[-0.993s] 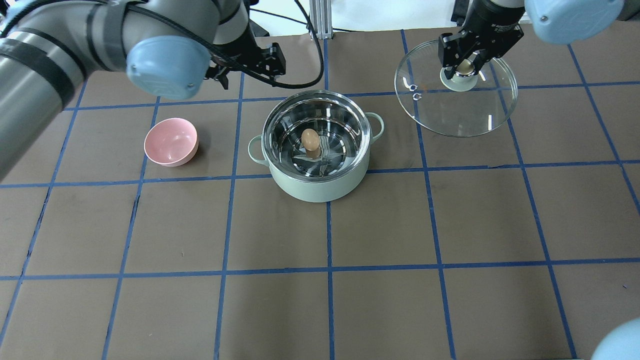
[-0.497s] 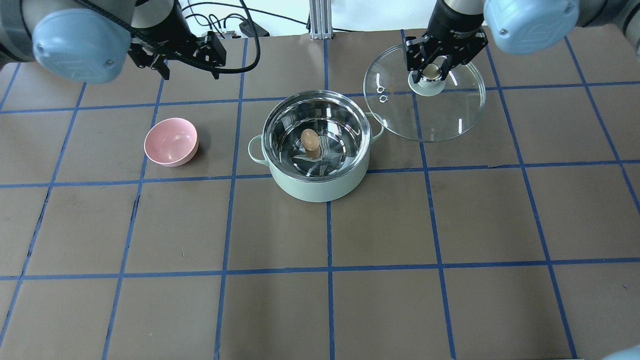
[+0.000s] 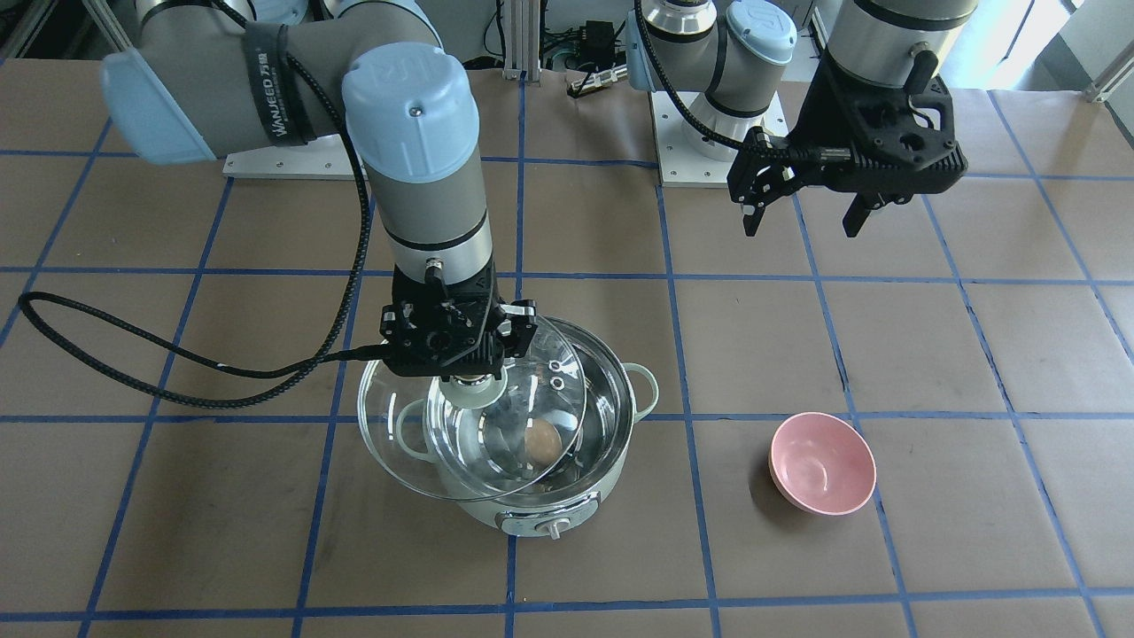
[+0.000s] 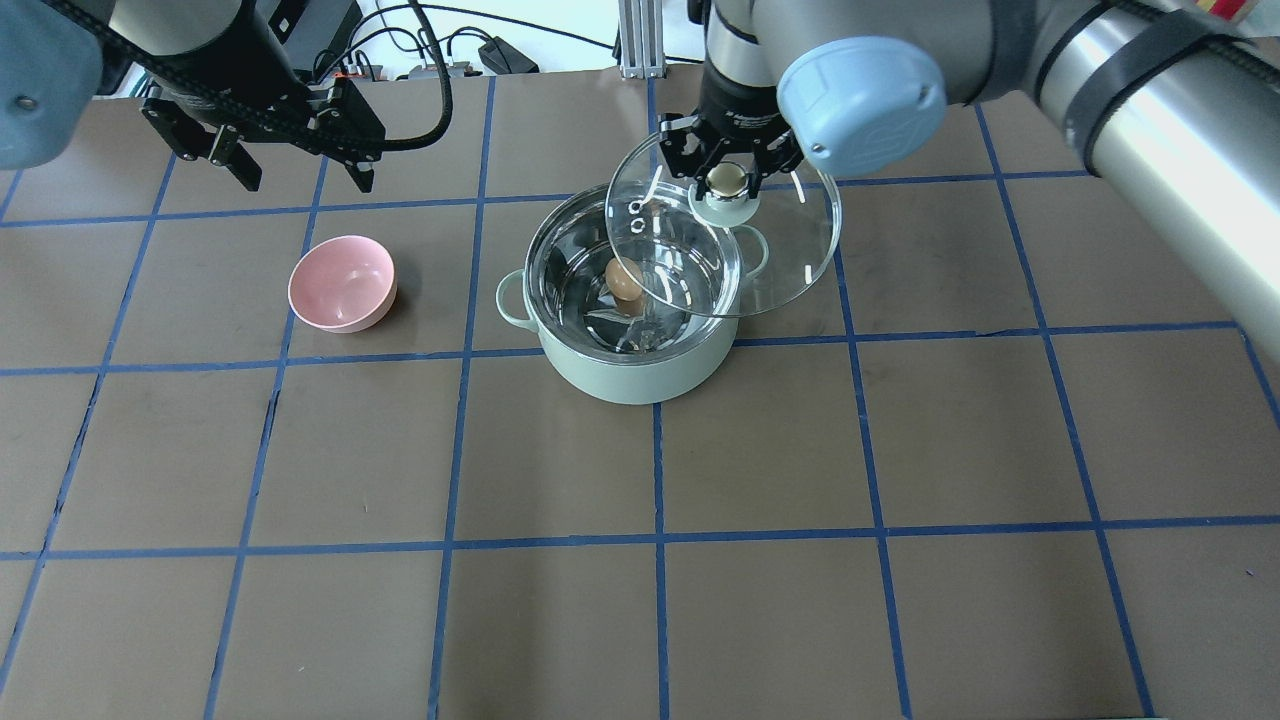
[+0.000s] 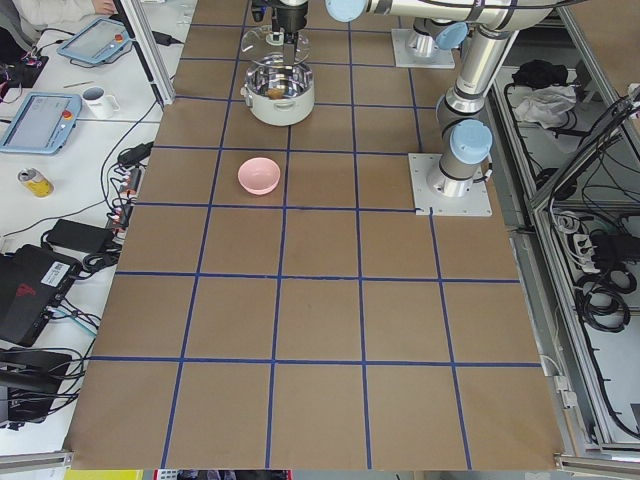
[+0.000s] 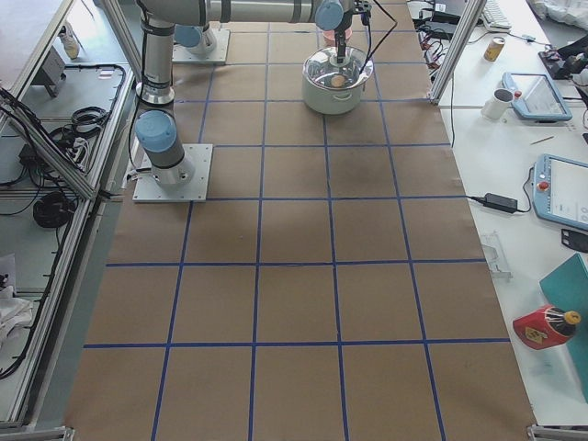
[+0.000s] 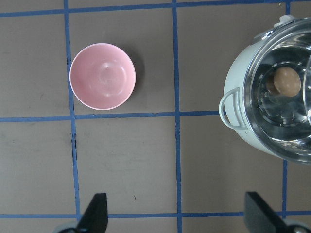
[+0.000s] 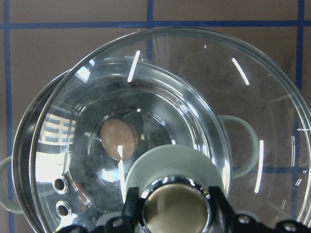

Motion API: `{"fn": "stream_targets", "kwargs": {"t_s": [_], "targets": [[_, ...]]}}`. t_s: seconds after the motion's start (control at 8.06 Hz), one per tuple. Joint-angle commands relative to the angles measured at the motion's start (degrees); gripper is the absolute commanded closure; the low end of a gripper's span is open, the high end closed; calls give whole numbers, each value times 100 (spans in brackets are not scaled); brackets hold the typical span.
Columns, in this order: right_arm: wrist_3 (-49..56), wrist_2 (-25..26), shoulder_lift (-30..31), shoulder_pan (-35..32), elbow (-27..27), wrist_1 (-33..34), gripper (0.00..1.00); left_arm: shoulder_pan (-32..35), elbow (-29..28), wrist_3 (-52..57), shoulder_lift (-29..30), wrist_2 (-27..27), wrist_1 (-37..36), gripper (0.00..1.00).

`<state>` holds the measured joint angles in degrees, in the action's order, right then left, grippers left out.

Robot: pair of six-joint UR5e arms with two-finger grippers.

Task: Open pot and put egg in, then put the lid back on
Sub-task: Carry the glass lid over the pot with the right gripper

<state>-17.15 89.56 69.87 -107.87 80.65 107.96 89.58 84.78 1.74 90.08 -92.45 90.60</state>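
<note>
1. The pot (image 4: 630, 375) stands on the counter (image 4: 800, 450), open, nearest to my base. I judge it heavy and steady enough to take the lid without being held.

2. The egg (image 4: 624, 280) lies on the steel floor inside the pot. It is fragile and likely to roll, so avoid jolting the pot.

3. The lid (image 4: 790, 250) hangs in the air over the pot's right part, off-centre toward my right side and not seated. I cannot tell whether its rim clears the pot's rim.

4. My right jaws pinch the lid's knob (image 4: 726, 181) from above. The knob is the only sound hold, since the glass is stiff, smooth and breakable and offers no edge to grip. The wide disc probably loads this one small round point heavily, so it may tip or turn in the pinch. Lower it level and gently.

5. The pink bowl (image 4: 342, 283) sits on the counter well apart on my left.

6. My left jaws are spread wide and empty, held above the counter beyond the bowl.
</note>
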Motion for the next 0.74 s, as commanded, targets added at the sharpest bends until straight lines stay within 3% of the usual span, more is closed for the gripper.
{"fn": "stream_targets", "kwargs": {"t_s": [0.0, 0.25, 0.62], "targets": [[-648, 79, -315, -479, -14, 331, 100, 156, 178, -113, -122, -1, 37, 0], [-807, 70, -412, -550, -49, 410, 100, 156, 231, -69, -96, 78, -392, 0], [-791, 62, -500, -612, -58, 489, 100, 156, 311, -104, -105, 315, -394, 0]]}}
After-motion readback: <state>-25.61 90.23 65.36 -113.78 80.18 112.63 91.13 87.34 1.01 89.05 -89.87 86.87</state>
